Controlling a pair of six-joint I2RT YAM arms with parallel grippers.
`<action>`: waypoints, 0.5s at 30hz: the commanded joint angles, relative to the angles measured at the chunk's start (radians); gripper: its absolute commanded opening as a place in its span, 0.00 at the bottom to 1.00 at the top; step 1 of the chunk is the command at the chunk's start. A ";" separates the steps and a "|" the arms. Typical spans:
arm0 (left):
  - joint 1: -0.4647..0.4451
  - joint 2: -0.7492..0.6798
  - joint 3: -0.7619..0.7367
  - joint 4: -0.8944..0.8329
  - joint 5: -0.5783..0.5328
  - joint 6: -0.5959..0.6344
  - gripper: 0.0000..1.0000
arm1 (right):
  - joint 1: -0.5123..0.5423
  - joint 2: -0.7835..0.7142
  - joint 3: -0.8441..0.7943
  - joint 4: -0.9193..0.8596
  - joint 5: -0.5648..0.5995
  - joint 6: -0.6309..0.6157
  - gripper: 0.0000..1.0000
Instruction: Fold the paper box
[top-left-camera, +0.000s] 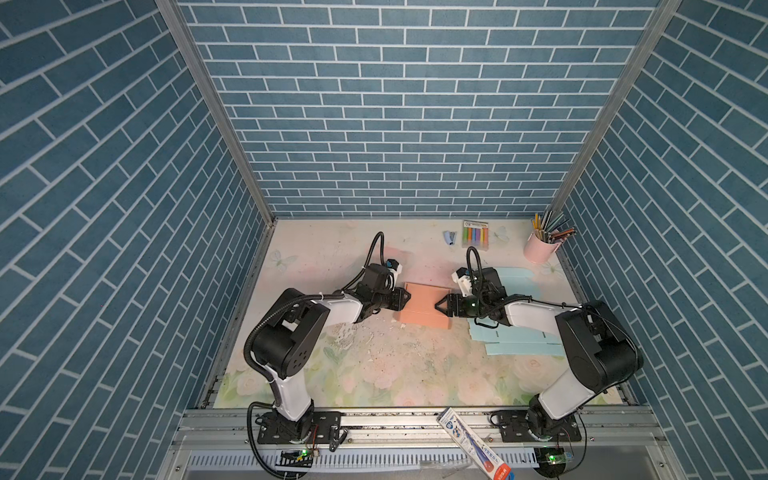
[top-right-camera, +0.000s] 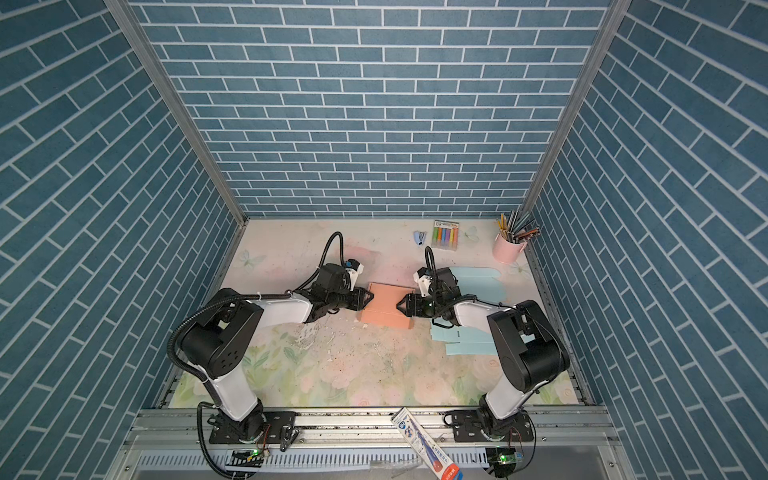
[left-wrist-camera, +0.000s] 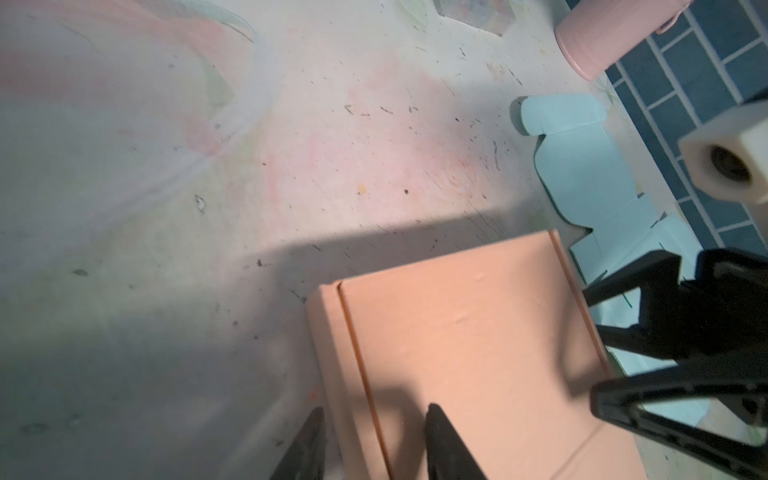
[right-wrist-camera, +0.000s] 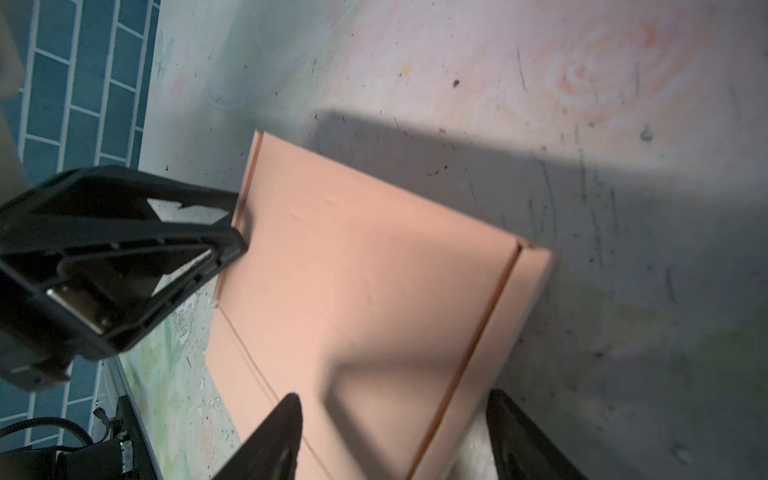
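The paper box (top-left-camera: 424, 305) (top-right-camera: 388, 305) is salmon-orange, lid down, and lies flat mid-table in both top views. My left gripper (top-left-camera: 407, 297) (left-wrist-camera: 376, 419) is at its left edge. Its jaws stand apart astride the box's side seam (left-wrist-camera: 361, 374), one finger over the lid (left-wrist-camera: 457, 332) and one beside the wall. From the right, my right gripper (top-left-camera: 437, 306) (right-wrist-camera: 395, 411) is wide open. Its fingers straddle the box's right edge (right-wrist-camera: 490, 316). The right wrist view shows the left gripper's fingertips (right-wrist-camera: 237, 237) against the far edge of the box (right-wrist-camera: 374, 270).
Flat light-blue box blanks (top-left-camera: 519, 336) lie under and behind the right arm. A pink pencil cup (top-left-camera: 540, 247), a marker pack (top-left-camera: 476, 235) and a small stapler (top-left-camera: 449, 237) stand along the back. A printed carton (top-left-camera: 473, 444) lies across the front rail.
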 joint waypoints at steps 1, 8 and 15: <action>-0.029 -0.032 -0.045 0.028 -0.014 -0.032 0.36 | 0.038 0.000 0.028 -0.007 0.014 -0.023 0.70; -0.061 -0.092 -0.118 0.033 -0.045 -0.056 0.32 | 0.107 -0.041 0.000 -0.022 0.059 -0.010 0.69; -0.082 -0.183 -0.232 0.041 -0.088 -0.086 0.31 | 0.134 -0.102 -0.068 -0.017 0.096 0.013 0.69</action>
